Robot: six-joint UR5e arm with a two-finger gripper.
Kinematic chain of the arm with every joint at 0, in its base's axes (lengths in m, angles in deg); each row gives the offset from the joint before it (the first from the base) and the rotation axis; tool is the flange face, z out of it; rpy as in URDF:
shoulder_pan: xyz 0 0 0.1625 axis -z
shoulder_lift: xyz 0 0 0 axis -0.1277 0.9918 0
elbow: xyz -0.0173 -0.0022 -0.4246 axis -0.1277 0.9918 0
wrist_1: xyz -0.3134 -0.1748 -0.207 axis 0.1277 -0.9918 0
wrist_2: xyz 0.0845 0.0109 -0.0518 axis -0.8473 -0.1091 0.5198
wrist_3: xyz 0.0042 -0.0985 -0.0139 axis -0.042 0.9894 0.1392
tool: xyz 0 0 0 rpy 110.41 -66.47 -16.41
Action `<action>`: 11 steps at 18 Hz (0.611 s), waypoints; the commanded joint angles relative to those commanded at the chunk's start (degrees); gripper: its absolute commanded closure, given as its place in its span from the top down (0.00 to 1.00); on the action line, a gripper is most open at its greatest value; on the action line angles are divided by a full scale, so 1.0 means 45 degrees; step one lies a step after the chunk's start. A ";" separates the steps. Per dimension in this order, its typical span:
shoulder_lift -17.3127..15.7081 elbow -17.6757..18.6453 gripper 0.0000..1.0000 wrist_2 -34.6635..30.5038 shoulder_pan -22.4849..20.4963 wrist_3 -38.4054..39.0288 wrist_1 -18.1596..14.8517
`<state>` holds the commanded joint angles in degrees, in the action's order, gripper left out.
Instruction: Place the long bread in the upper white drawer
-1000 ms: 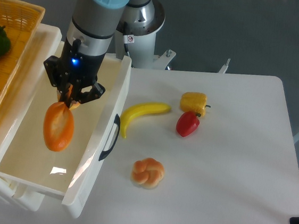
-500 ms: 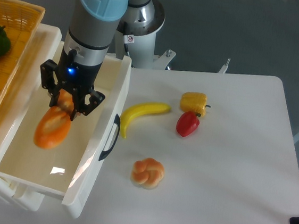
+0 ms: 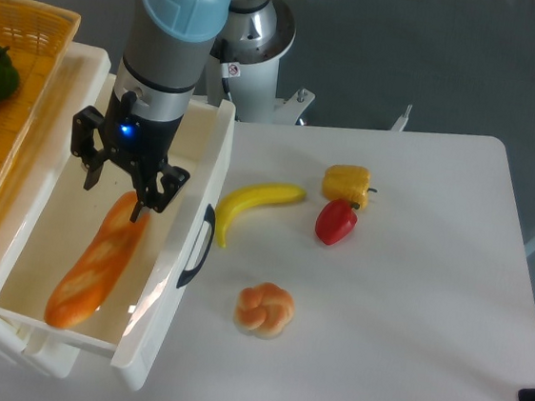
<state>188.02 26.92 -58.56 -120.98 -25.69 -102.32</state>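
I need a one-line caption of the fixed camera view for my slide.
Open gripper above the long bread lying inside the upper white drawer.

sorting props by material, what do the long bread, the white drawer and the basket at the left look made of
Long bread: likely moulded plastic or foam, matt orange-brown with paler slashes. White drawer: glossy hard plastic, judging by its reflections, with a black handle. Basket: orange woven lattice, wicker or plastic weave; I cannot tell which.
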 joint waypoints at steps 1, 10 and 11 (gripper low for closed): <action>0.0000 0.0000 0.76 -0.0059 -0.0077 -0.0078 0.0000; -0.0137 -0.0117 1.00 -0.0938 -0.1327 -0.0118 0.0020; -0.0156 -0.0117 1.00 -0.0938 -0.1444 -0.0118 0.0039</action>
<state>187.32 26.39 -62.78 -127.48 -26.22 -102.14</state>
